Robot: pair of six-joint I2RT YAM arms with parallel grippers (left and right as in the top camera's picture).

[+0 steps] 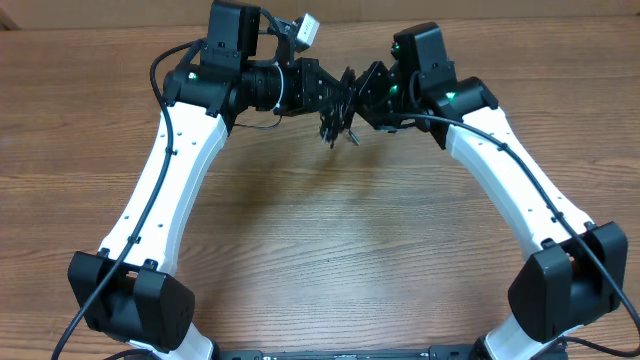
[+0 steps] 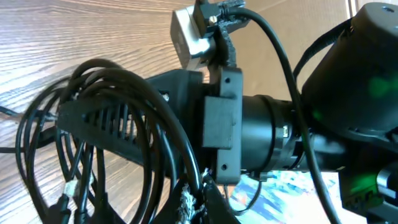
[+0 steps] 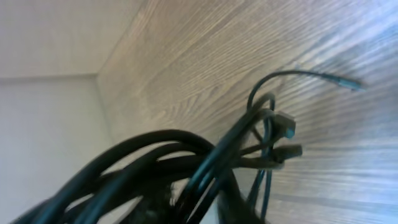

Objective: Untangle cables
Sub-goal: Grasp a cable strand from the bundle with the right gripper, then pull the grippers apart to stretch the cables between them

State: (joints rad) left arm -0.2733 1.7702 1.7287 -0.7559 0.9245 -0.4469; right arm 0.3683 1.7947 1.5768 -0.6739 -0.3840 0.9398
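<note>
The cables hang as a black tangle above the table, between my two grippers at the far middle. My left gripper is shut on a strand of the cables; its jaws pinch it at the bottom of the left wrist view. Loops of the cables drape round the right gripper's ribbed finger. My right gripper has closed in on the bundle. In the right wrist view the cables fill the space at its jaws and hide the fingers. Two plug tips dangle beyond, and a thin end trails over the wood.
The wooden table runs under both arms. A pale wall meets the table's far edge. A colourful sheet shows beneath the right arm's black wrist. The white camera sits on the left wrist.
</note>
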